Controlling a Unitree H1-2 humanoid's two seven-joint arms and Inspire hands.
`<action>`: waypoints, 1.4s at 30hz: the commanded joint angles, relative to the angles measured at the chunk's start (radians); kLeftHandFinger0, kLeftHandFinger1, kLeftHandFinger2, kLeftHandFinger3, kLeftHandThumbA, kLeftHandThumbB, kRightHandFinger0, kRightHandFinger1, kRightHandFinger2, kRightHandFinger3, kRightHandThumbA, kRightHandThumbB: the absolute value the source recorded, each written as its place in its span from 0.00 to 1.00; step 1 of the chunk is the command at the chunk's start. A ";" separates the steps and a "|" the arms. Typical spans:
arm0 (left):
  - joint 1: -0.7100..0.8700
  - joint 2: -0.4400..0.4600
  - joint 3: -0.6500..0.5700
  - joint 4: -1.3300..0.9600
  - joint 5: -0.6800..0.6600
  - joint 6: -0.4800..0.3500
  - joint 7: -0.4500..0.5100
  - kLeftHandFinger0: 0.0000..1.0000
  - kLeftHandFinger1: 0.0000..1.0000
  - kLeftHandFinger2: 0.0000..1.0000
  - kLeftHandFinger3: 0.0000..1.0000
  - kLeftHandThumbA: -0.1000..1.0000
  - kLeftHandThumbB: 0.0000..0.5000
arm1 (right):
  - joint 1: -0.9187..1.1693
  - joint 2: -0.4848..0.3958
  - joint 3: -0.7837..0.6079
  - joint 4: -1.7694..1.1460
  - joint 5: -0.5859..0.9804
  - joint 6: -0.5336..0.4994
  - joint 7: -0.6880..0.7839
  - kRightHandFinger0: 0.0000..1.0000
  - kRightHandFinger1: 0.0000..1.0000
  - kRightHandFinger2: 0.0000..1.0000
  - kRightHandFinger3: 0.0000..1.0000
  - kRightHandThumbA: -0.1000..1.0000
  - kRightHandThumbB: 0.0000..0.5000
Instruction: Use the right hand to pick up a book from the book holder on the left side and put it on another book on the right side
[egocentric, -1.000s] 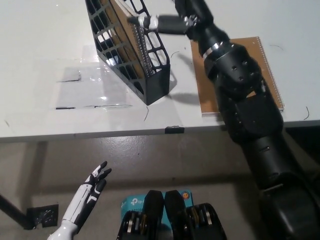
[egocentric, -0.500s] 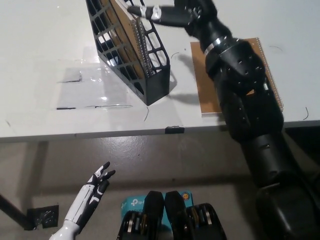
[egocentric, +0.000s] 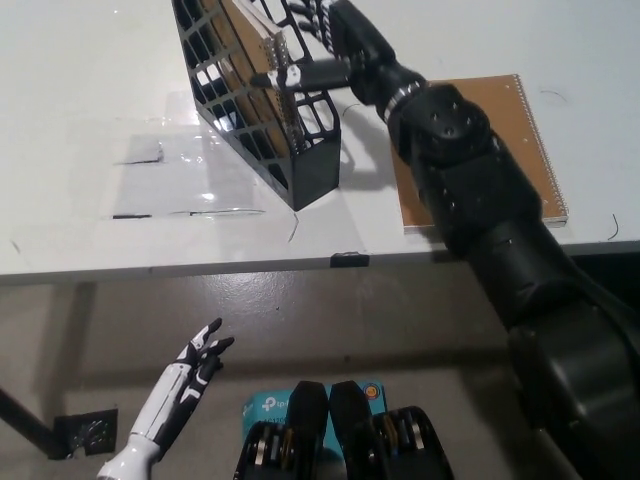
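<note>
A black mesh book holder (egocentric: 305, 160) stands tilted on the white table (egocentric: 80, 90), left of centre. In it leans a brown spiral-bound book (egocentric: 240, 45). My black right hand (egocentric: 325, 40) is at the book's upper right corner, open, with its thumb on the spiral edge and its other fingers spread over the top. The book still rests in the holder. A second brown spiral book (egocentric: 525, 130) lies flat on the table at the right, partly hidden by my right arm. My white left hand (egocentric: 185, 385) rests open at the lower left, below the table.
A clear plastic sheet (egocentric: 165, 175) lies on the table left of the holder. The table's front edge (egocentric: 200, 268) runs across the middle of the view. On the floor are a blue box (egocentric: 268, 405) and a black plate (egocentric: 85, 432).
My right hand has swung left and turned from pointing at the spiral edge to straddling the book's upper corner. The book, the holder and my left hand have stayed put.
</note>
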 joint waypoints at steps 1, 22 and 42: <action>-0.017 0.025 -0.006 -0.017 0.009 -0.032 -0.019 0.88 0.92 0.87 1.00 1.00 0.31 | -0.093 -0.001 -0.003 -0.002 -0.025 -0.080 -0.017 1.00 1.00 1.00 1.00 1.00 0.95; -0.028 0.043 -0.030 -0.028 0.022 -0.012 -0.036 0.86 0.86 0.84 0.99 1.00 0.35 | -0.021 0.034 -0.006 -0.094 -0.032 -0.042 -0.010 1.00 1.00 1.00 1.00 1.00 0.97; -0.032 0.038 -0.029 -0.053 0.011 0.032 -0.054 0.83 0.84 0.81 0.95 1.00 0.36 | -0.038 0.057 -0.003 0.030 -0.054 -0.071 -0.002 1.00 1.00 1.00 1.00 1.00 0.90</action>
